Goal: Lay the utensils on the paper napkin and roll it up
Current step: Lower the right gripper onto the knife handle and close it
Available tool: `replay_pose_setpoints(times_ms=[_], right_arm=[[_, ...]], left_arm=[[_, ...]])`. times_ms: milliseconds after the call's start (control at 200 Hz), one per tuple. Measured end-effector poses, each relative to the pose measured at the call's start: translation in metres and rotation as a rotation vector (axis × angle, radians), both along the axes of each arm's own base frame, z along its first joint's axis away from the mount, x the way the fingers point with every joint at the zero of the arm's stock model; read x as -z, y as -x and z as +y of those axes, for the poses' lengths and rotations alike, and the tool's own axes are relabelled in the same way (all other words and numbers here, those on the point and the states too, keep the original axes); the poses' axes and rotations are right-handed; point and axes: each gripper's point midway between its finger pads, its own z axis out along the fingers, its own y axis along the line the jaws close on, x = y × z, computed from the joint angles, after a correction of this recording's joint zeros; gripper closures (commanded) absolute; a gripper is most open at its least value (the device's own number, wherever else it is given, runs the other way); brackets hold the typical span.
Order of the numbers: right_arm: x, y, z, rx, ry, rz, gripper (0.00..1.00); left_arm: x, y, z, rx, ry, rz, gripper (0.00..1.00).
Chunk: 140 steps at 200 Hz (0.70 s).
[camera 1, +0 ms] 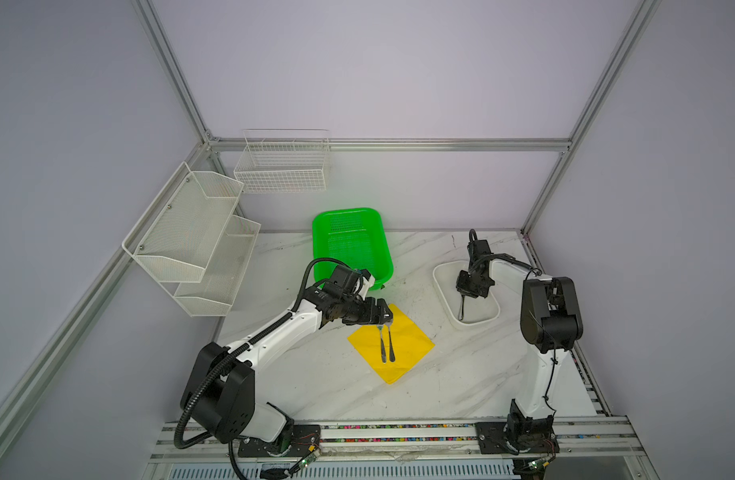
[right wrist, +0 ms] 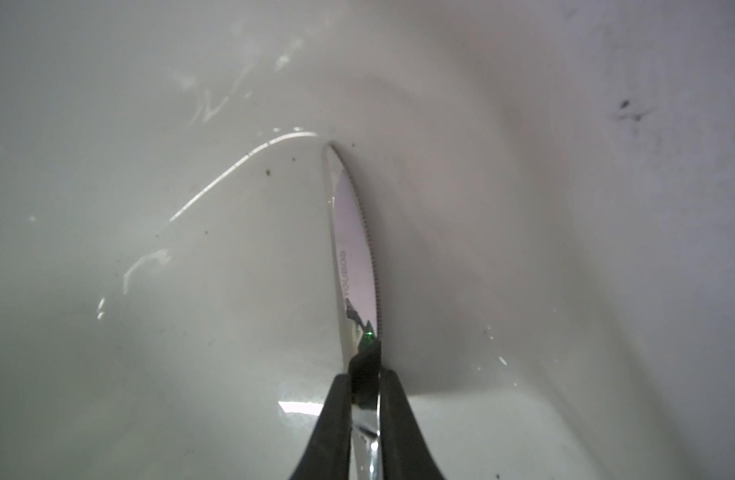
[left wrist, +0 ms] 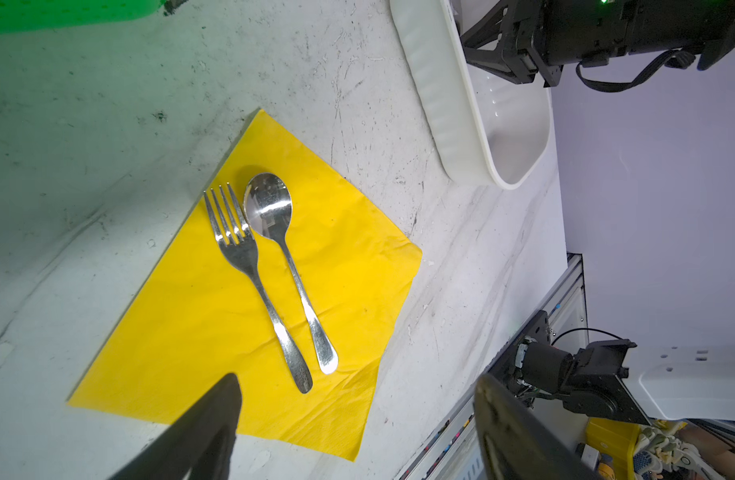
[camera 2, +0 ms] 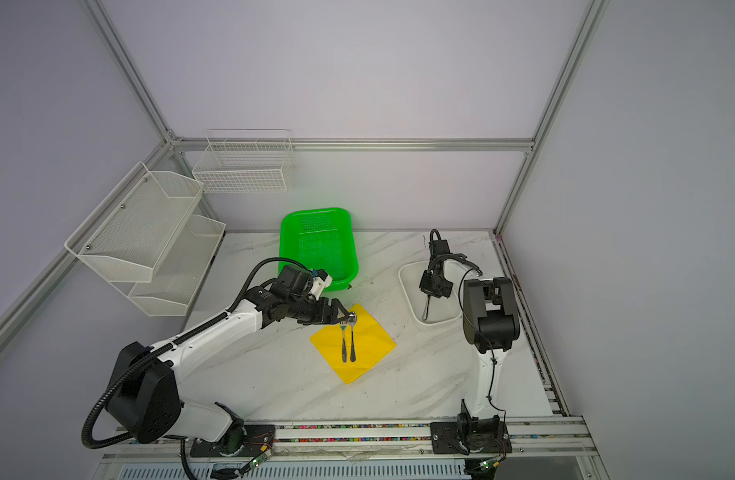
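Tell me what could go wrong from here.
The right end effector pinches the knife narrowly, with its tip in the white tray; it might pivot or slip when lifted.
The fork and spoon lie on the napkin; laying the knife beside them could nudge them.
The open left end effector hovers there, so arms might collide.

- Paper napkin (camera 1: 413,347): bright yellow, spread flat and faintly creased, lying near the white tray (camera 1: 442,293).
- Fork (left wrist: 253,274) and spoon (left wrist: 293,270): shiny, side by side on the napkin, handles parallel, spoon on the tray's side.
- Knife (right wrist: 355,249): there it is, inside the tray, lying nearly flat, serrated blade along the tray's floor.
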Motion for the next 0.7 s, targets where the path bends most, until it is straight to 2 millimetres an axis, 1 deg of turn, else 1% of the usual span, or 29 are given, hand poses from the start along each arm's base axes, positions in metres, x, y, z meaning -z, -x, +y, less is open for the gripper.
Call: replay_pose_setpoints(times_ms=[185,440,700], right_arm=[[-0.001,0.0,0.004,-0.01,0.023,-0.006,0.85],[-0.002,0.001,0.011,-0.022,0.104,-0.015,0.86],[-0.004,0.002,0.014,-0.031,0.122,-0.016,0.88]], left_arm=[[-0.001,0.0,0.001,-0.002,-0.001,-0.004,0.13],[-0.019,0.002,0.004,-0.009,0.017,-0.05,0.13],[-0.019,0.002,0.005,-0.02,0.012,-0.047,0.13]])
